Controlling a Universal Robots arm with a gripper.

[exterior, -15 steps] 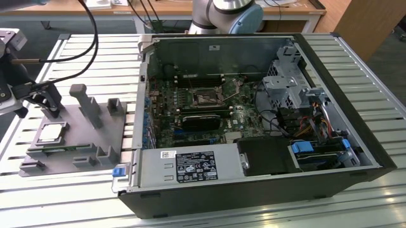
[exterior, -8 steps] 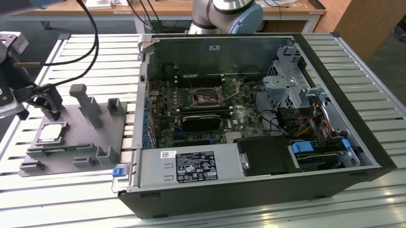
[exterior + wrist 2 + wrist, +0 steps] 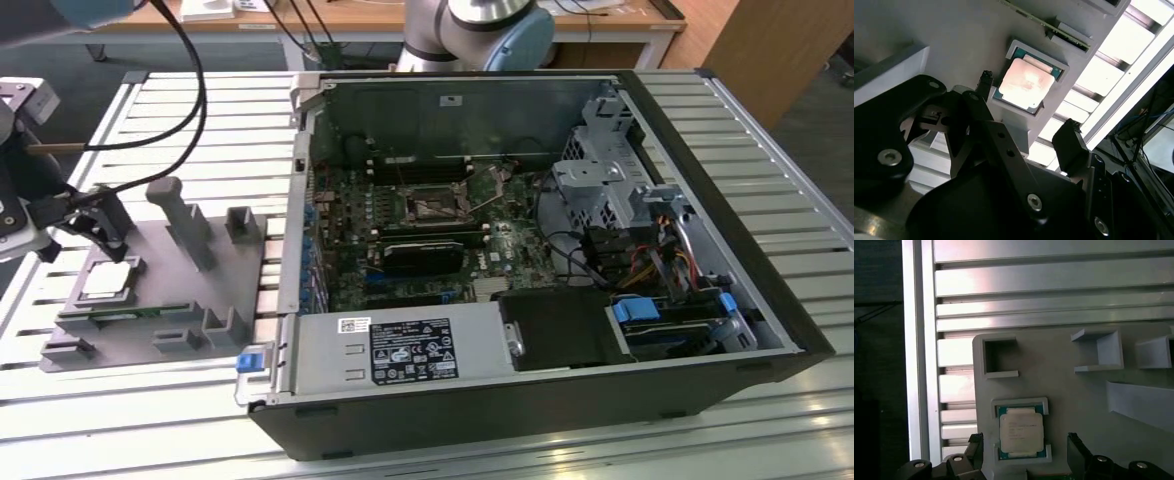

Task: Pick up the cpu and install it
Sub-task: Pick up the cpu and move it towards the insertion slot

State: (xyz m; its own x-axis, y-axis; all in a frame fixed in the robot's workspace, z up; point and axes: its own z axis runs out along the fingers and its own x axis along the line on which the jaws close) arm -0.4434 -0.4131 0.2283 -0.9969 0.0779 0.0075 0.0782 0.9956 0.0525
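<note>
The cpu [image 3: 108,280] is a flat square chip with a shiny metal top, lying in a shallow pocket of the grey fixture plate [image 3: 174,290] at the exterior view's left. My gripper [image 3: 103,238] hangs just above it, open. In both wrist views the black fingers [image 3: 975,445] stand on either side of the cpu [image 3: 1021,432] with a gap to each edge, and nothing is held. The second wrist view shows the cpu [image 3: 1025,82] beyond the gripper [image 3: 1027,102]. The motherboard socket [image 3: 434,207] lies inside the open computer case [image 3: 534,400].
The fixture plate carries upright grey posts [image 3: 187,225] and empty pockets [image 3: 999,357]. A narrow green memory stick [image 3: 1049,25] lies in the fixture near the cpu. The case holds drive cages and cables [image 3: 641,230]. Everything rests on a slatted metal table [image 3: 200,120].
</note>
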